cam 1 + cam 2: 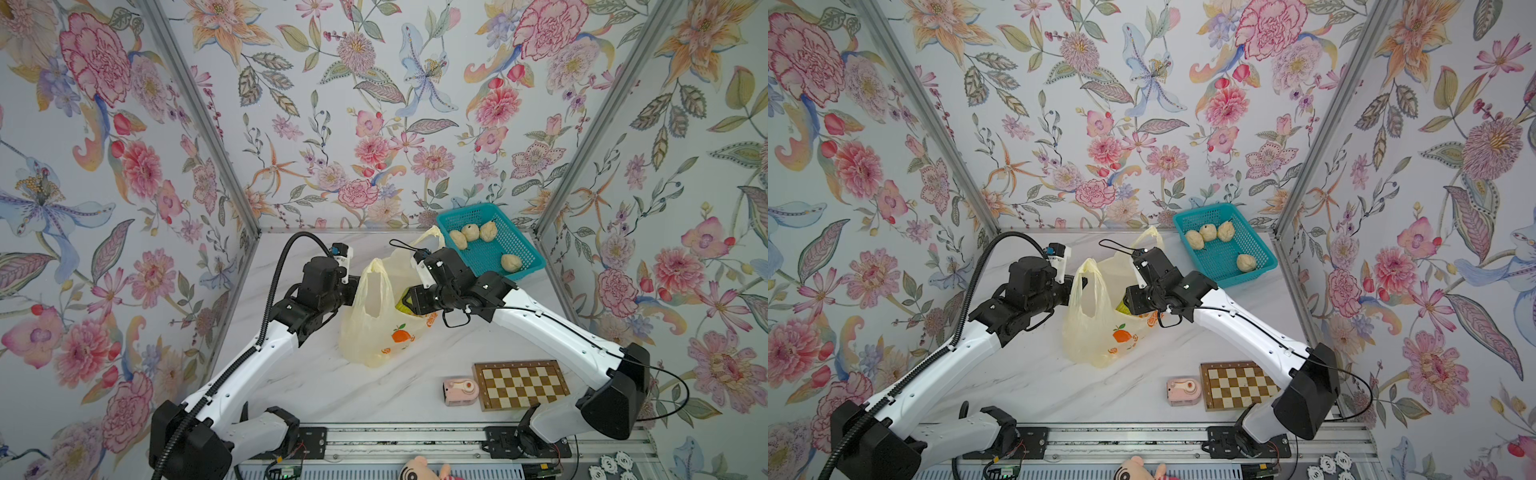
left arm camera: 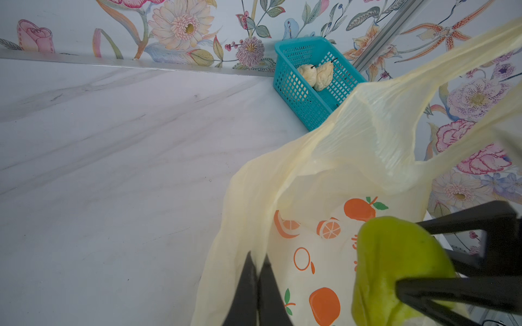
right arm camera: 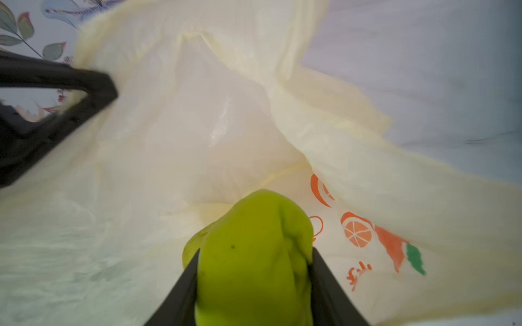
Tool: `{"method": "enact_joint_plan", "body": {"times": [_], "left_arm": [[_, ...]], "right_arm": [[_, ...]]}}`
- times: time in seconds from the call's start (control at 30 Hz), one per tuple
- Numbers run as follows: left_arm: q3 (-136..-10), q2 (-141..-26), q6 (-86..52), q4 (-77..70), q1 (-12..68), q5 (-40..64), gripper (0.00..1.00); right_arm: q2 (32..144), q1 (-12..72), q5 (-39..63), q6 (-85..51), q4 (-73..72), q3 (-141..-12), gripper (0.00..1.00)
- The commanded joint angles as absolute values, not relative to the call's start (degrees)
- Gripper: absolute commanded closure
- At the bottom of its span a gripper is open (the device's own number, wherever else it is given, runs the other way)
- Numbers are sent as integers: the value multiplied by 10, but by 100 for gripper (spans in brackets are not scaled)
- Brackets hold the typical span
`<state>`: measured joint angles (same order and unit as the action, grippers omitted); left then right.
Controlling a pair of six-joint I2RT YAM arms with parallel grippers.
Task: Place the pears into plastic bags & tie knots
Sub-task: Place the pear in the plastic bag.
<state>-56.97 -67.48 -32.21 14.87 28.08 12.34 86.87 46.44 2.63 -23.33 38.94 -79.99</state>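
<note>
The pale-yellow plastic bag (image 1: 374, 336) with orange fruit prints stands open mid-table in both top views. My left gripper (image 2: 258, 262) is shut on the bag's near rim and holds that side up. My right gripper (image 3: 255, 254) is shut on a yellow-green pear (image 3: 248, 225) and reaches into the bag's mouth from the right. In a top view that pear (image 1: 400, 305) shows at the bag's opening, above the bag's floor. Several cream pears (image 1: 470, 232) lie in the teal basket (image 1: 492, 255) at the back right. Each gripper's black fingers (image 3: 70, 84) show in the other arm's wrist view.
A chessboard (image 1: 519, 384) and a small pink toy (image 1: 459, 390) lie at the front right. A plush toy (image 1: 424, 469) pokes up past the front rail. Floral walls close in the left, back and right sides. Bare marble table (image 1: 299, 382) lies left of and in front of the bag.
</note>
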Motion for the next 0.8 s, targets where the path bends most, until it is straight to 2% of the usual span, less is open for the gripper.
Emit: {"method": "enact_joint_plan", "body": {"times": [0.0, 0.07, 0.2, 0.23, 0.53, 0.7, 0.77], "left_arm": [[-560, -664, -329, 131, 286, 102, 100], [-562, -666, -328, 132, 286, 96, 100], [-561, -668, -333, 125, 286, 92, 100], [-561, -669, -333, 124, 286, 93, 100], [-565, -673, -331, 127, 286, 84, 100], [-563, -676, -331, 128, 285, 83, 100], [-563, -677, -330, 128, 286, 83, 100]], "right_arm": [[881, 467, 37, -230, 378, -772, 53], [886, 465, 30, -232, 378, -752, 51], [880, 462, 37, -235, 379, -746, 30], [875, 462, 38, -236, 379, -750, 29], [798, 437, 81, -235, 413, -821, 28], [749, 376, 117, -232, 415, -856, 29], [736, 326, 122, -227, 415, -862, 30]]}}
